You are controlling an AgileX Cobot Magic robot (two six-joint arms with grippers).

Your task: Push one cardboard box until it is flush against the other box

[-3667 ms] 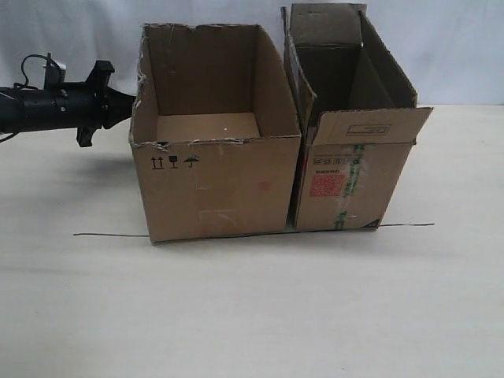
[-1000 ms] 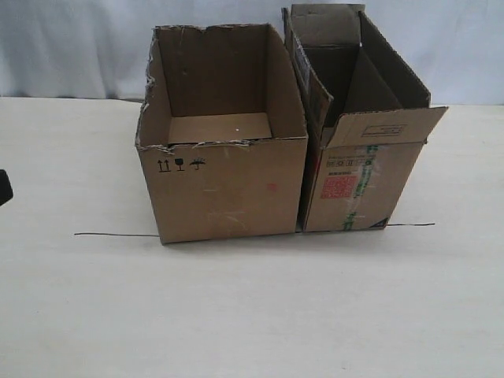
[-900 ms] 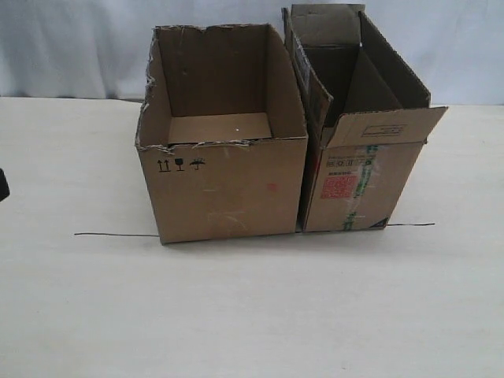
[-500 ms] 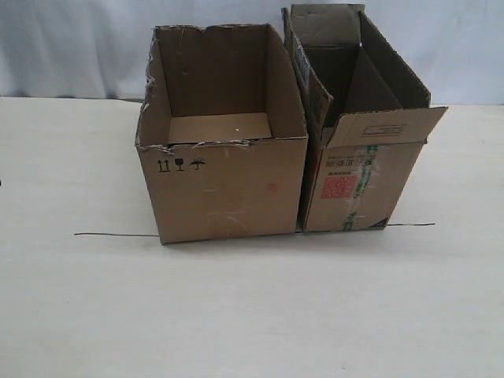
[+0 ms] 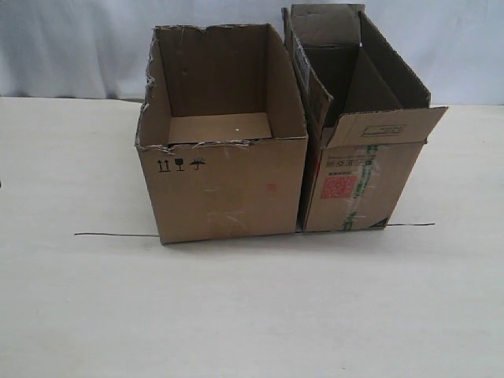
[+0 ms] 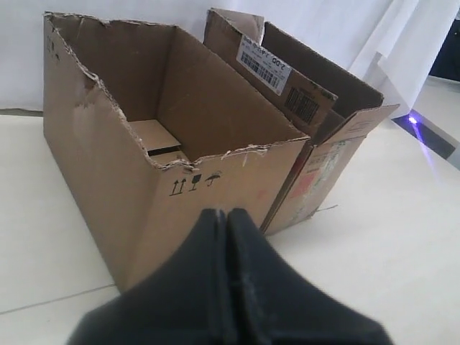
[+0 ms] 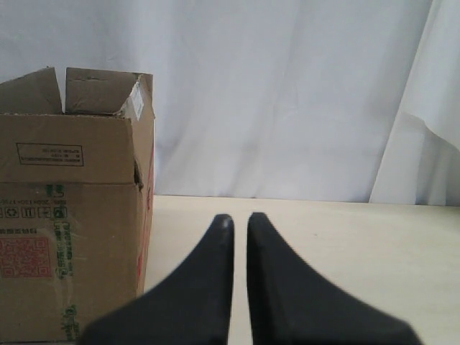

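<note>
The wide flapless cardboard box (image 5: pixel 224 189) with torn top edges and black symbols stands on the table, its right wall against the other box (image 5: pixel 358 185), the taller one with flaps and a red label. Neither gripper shows in the exterior view. In the left wrist view my left gripper (image 6: pixel 225 213) is shut and empty, a short way back from the front corner of the cardboard box (image 6: pixel 108 158), with the other box (image 6: pixel 316 165) behind it. My right gripper (image 7: pixel 239 218) holds nothing, its fingers a narrow gap apart, off to the side of the other box (image 7: pixel 68 215).
A thin black line (image 5: pixel 114 235) runs across the pale table (image 5: pixel 252 315) along the boxes' front edges. A white curtain (image 5: pixel 79 47) hangs behind the table. A flap of the other box folds out toward the front.
The left arm, earlier at the cardboard box's left wall, has drawn back out of the exterior view. Both boxes sit slightly further right than before. Only the left arm has moved in the last half second.
</note>
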